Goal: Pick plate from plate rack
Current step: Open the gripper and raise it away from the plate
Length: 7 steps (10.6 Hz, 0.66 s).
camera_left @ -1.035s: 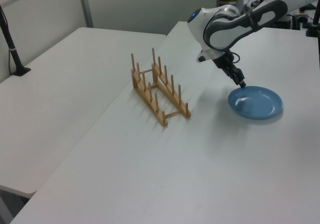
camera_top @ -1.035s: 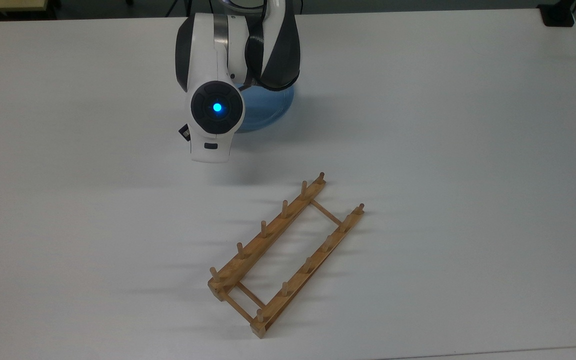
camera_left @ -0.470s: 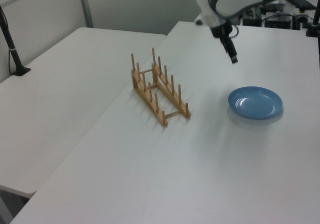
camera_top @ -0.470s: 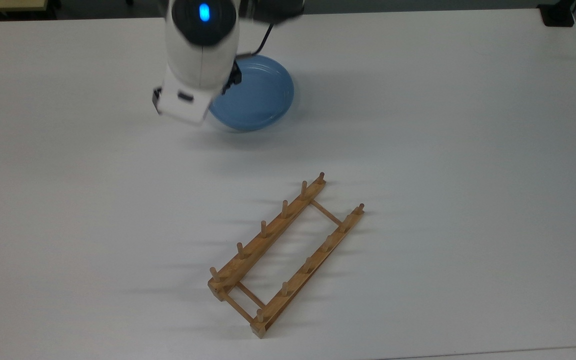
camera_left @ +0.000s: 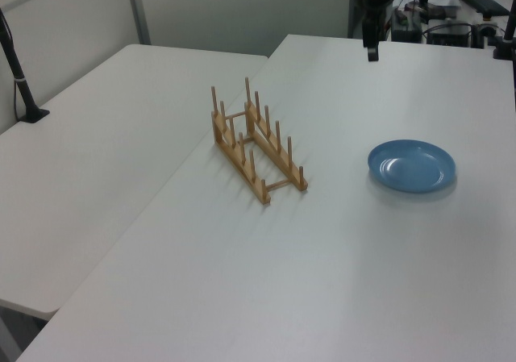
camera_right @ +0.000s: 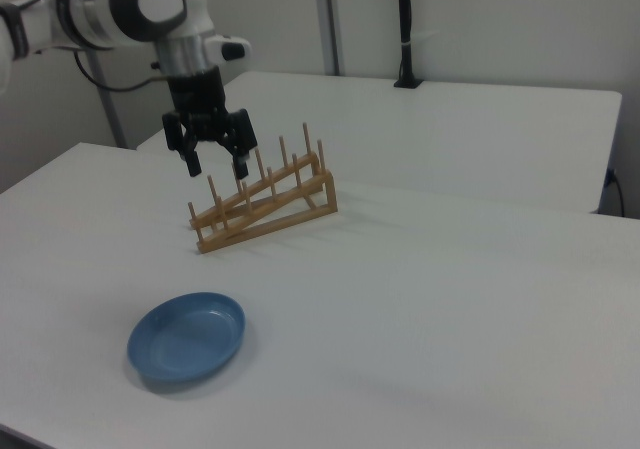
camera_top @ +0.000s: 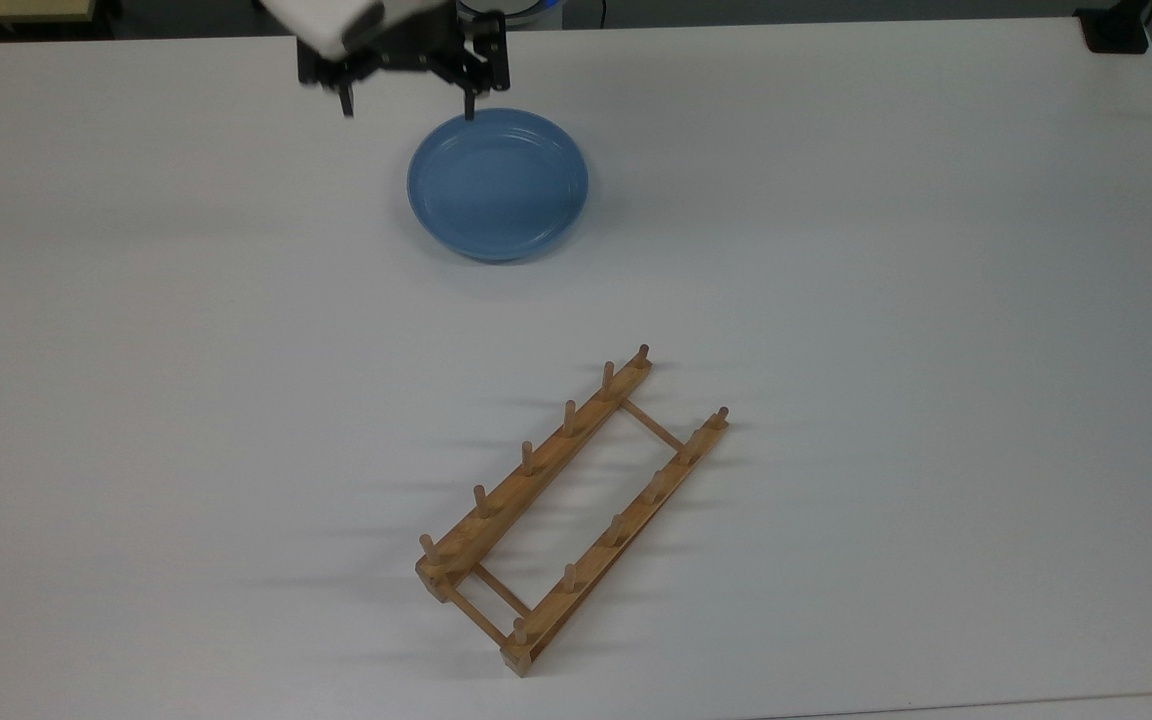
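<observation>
On table, plate rack [camera_top: 568, 510] lies diagonally.

White tables in a plain, evenly lit room with pale walls

A large white table [camera_top: 136, 400] fills the top view, its matte surface bare and softly lit, with faint shadows. In the left view a second white table [camera_left: 89, 160] stands just beside it on the left view's left, a narrow seam between them, and a black pole [camera_left: 18, 72] rises from a clamp at that table's edge. Behind them is a pale grey wall [camera_left: 242, 7] with a light vertical post [camera_left: 137, 9]. In the right view another white table [camera_right: 480, 129] sits behind, a black pole [camera_right: 405, 24] standing on it before a pale wall
</observation>
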Tool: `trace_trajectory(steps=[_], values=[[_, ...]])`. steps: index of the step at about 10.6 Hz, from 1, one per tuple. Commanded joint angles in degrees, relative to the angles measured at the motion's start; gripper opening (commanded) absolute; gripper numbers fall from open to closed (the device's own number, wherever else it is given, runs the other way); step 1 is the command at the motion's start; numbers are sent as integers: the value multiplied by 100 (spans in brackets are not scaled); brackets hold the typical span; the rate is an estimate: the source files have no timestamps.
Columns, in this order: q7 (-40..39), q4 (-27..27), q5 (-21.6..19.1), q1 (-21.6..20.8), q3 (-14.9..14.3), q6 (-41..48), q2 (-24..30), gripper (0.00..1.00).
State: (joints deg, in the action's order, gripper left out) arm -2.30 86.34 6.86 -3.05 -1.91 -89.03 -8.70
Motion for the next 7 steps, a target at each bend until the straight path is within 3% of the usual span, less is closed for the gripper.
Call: trace_trajectory(steps=[1,7], values=[[748,418,-88,102,-12,-52,553,100],[757,533,-141,217,-29,-387,676,100]])
